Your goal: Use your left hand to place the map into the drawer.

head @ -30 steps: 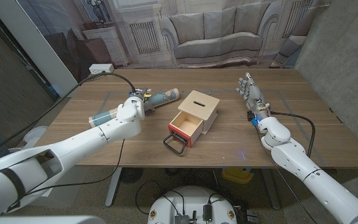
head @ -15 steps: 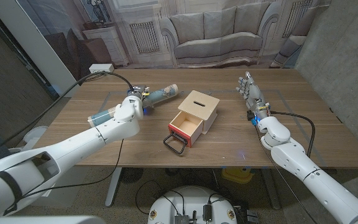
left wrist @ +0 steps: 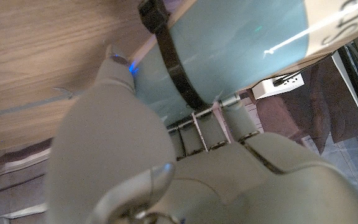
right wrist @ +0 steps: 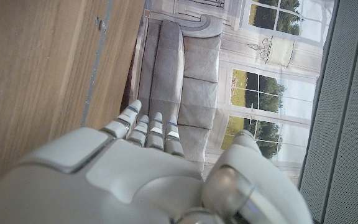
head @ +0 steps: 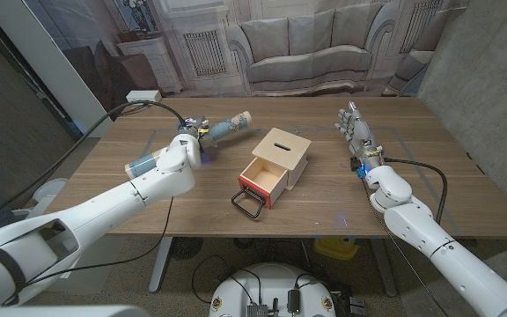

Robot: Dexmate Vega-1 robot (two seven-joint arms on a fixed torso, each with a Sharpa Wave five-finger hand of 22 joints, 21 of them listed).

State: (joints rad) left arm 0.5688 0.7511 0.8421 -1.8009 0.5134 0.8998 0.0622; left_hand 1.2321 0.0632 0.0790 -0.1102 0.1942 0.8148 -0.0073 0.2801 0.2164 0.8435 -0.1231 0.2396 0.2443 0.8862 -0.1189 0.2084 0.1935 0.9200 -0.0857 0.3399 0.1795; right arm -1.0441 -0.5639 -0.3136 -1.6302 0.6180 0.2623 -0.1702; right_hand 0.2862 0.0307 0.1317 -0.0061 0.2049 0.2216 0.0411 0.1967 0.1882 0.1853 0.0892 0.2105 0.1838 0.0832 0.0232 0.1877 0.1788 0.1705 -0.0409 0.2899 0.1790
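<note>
Map (head: 223, 129) has lifted in left hand (head: 186, 147) fingers' grip; right hand (head: 356, 132) spread beside drawer (head: 265, 178).

My left hand (head: 186, 150), smooth pale grey plastic with a slight sheen, grips the rolled teal paper map (head: 223, 130); up close its surface (left wrist: 241, 46) looks smooth and faintly glossy, bound by a thin black band (left wrist: 173, 59) that seems rubbery. I see the brown wooden table (head: 192, 198) as matt, with visible grain. The small light wooden drawer box (head: 277, 159) looks unvarnished and matt, and its black wire handle (head: 248, 204) looks like metal. My right hand (head: 356, 130) has the same smooth grey plastic shell (right wrist: 123, 180).
</note>
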